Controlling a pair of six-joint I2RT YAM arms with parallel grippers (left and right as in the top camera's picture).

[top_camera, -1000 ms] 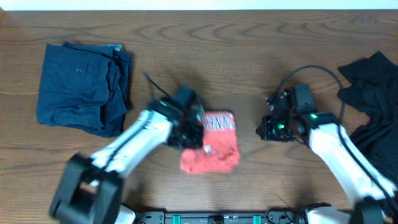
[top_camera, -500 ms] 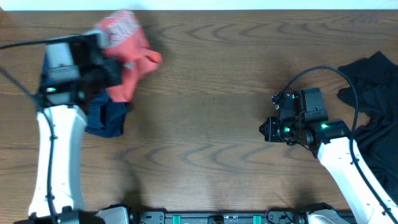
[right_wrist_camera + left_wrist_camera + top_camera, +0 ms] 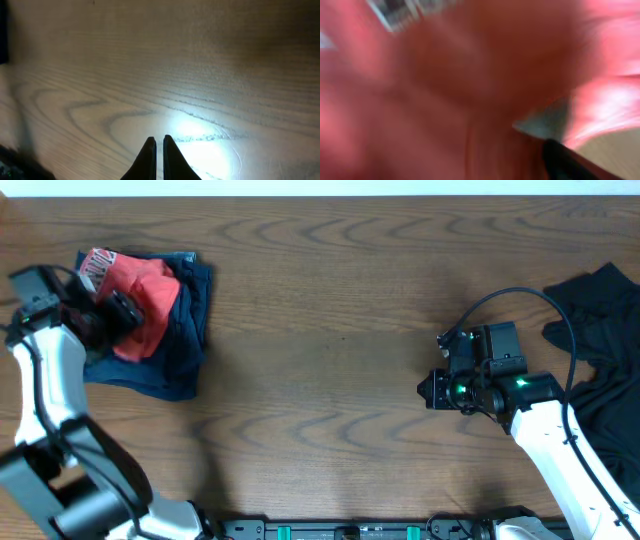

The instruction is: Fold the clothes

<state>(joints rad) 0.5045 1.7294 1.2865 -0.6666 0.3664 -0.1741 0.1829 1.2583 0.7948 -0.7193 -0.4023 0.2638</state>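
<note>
Seen from overhead, the folded coral-red T-shirt lies on top of the dark navy garment, at about ten o'clock from the middle of the table. Its lettered edge points to the far left corner. The left gripper sits against the shirt's left side. The left wrist view is a red blur of fabric, and those jaws are spread wide. The right gripper hovers over bare wood at roughly four o'clock, its jaws pressed together on nothing. The black garment lies crumpled at three o'clock, at the table's right edge.
</note>
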